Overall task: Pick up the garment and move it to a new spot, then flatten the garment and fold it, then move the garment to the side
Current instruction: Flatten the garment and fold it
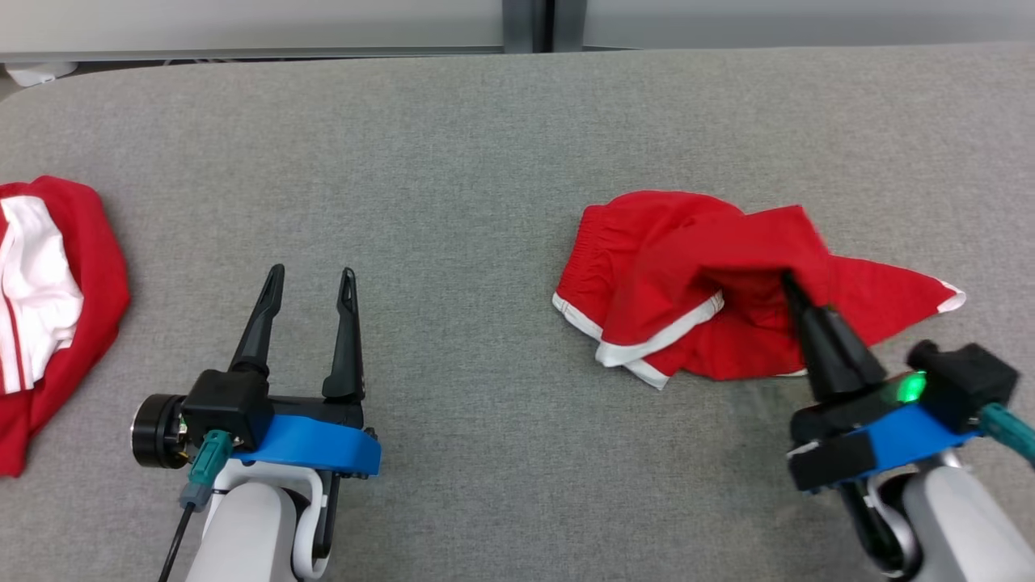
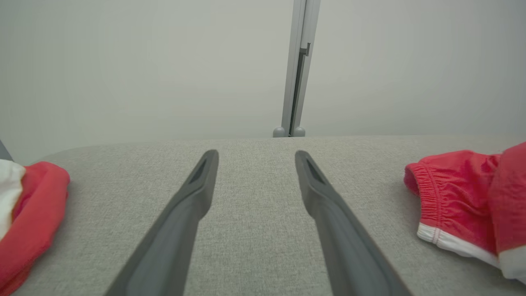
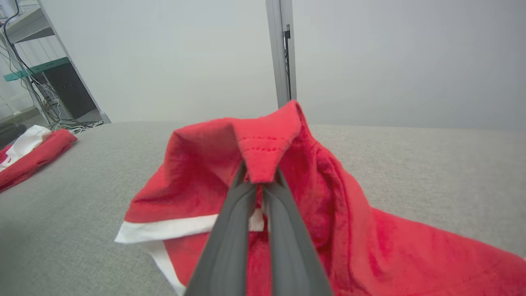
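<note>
My right gripper point(image 3: 259, 183) has its fingers pressed together on a fold of the red shorts point(image 1: 687, 267), pinching a stitched flap that stands up over the tips. The shorts lie crumpled on the right half of the grey padded table point(image 1: 485, 137), with the elastic waistband toward the middle and one white-trimmed leg trailing off to the right. My left gripper point(image 1: 311, 279) hovers with its fingers spread wide, holding nothing, well apart from the shorts.

The bite looks small and sits close to the fingertips, so I judge a quick lift could pull the cloth free. I cannot tell how many layers are caught; a single layer would leave the shorts hanging twisted and harder to flatten. If I carry them low, the trailing leg may drag and roll under. The red-and-white garment point(image 1: 48, 307) at the far left is one to stay clear of.
</note>
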### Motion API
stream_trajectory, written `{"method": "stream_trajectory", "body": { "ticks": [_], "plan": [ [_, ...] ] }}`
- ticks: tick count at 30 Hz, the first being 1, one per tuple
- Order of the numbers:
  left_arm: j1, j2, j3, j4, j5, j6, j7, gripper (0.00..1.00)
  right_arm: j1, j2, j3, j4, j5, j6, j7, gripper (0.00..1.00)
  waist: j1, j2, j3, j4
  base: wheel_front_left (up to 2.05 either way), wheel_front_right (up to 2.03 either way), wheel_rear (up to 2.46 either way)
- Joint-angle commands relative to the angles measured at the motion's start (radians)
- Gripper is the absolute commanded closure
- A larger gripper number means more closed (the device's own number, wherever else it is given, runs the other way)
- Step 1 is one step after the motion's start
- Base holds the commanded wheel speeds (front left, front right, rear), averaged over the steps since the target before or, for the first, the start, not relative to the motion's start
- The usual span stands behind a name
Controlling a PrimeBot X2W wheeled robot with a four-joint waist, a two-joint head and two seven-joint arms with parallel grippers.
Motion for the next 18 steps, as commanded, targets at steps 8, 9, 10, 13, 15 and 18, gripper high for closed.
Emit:
{"method": "stream_trajectory", "body": {
  "ticks": [8,9,10,13,15,18],
  "plan": [
    [0.014,0.0,0.013,-0.011,0.008,0.0,-0.005,0.0,0.085,-0.098,-0.149,-0.222,-0.028,0.0,0.086,1.0,-0.0001,-0.0001,-0.009,-0.035,0.0,0.0,0.0],
    [0.014,-0.001,0.014,-0.012,0.008,0.0,-0.005,0.0,0.094,-0.106,-0.167,-0.251,-0.025,0.0,0.107,1.0,-0.0001,-0.0001,-0.008,-0.037,0.0,0.0,0.0],
    [0.014,-0.001,0.016,-0.014,0.008,0.001,-0.005,0.0,0.102,-0.108,-0.183,-0.283,-0.029,0.0,0.126,1.0,-0.0001,-0.0001,-0.008,-0.041,0.0,0.0,0.0],
    [0.015,-0.001,0.02,-0.016,0.009,0.0,-0.005,0.0,0.112,-0.132,-0.235,-0.351,-0.03,0.0,0.191,1.0,-0.0001,-0.0001,-0.005,-0.047,0.0,0.0,0.0],
    [0.012,-0.002,0.018,-0.018,0.011,-0.002,-0.005,0.0,0.107,-0.141,-0.256,-0.379,-0.025,0.0,0.228,1.0,-0.0001,-0.0001,-0.002,-0.048,0.0,0.0,0.0],
    [0.003,-0.004,0.013,-0.018,0.01,-0.005,-0.005,0.0,0.085,-0.159,-0.282,-0.396,-0.015,0.0,0.27,1.0,-0.0001,-0.0001,0.004,-0.042,0.0,0.0,0.0]
  ]
}}
